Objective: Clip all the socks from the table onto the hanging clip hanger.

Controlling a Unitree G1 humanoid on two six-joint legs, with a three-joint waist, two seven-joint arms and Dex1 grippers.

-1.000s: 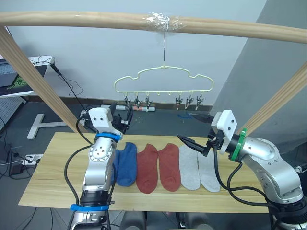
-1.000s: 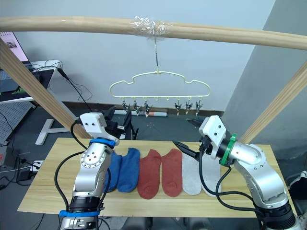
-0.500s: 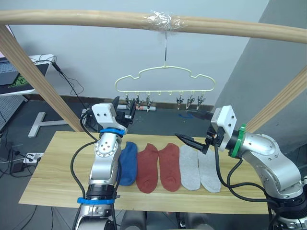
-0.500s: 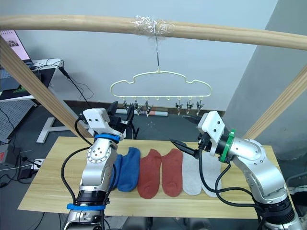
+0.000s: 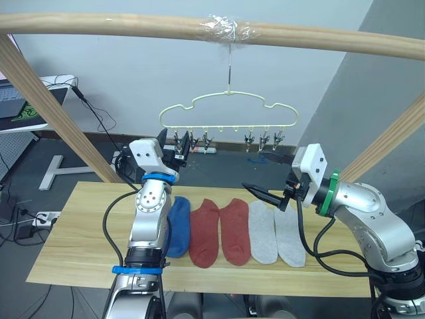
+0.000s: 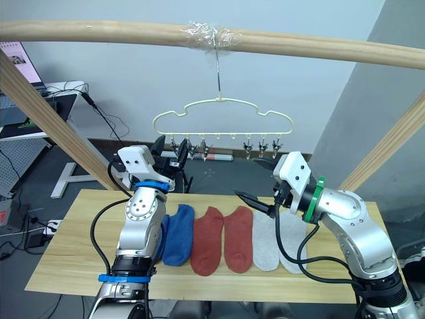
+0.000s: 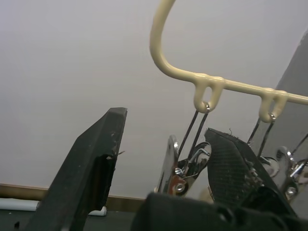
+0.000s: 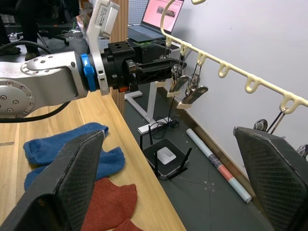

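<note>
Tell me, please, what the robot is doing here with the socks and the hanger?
The robot is preparing to hang socks. Six short knit socks, blue, rust-red and light grey, lie in a row on the light wooden table. None hangs yet on the pale yellow-green wire clip hanger. The left gripper, fingers open, is raised at the hanger's leftmost dark metal clips. The right gripper, open and empty, hovers above the grey socks.

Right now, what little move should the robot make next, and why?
Probably close the left gripper on the end clip to pinch it open. Its open fingers already straddle that clip on the hanger, while all the socks lie on the table and the right gripper is open, holding nothing.
</note>
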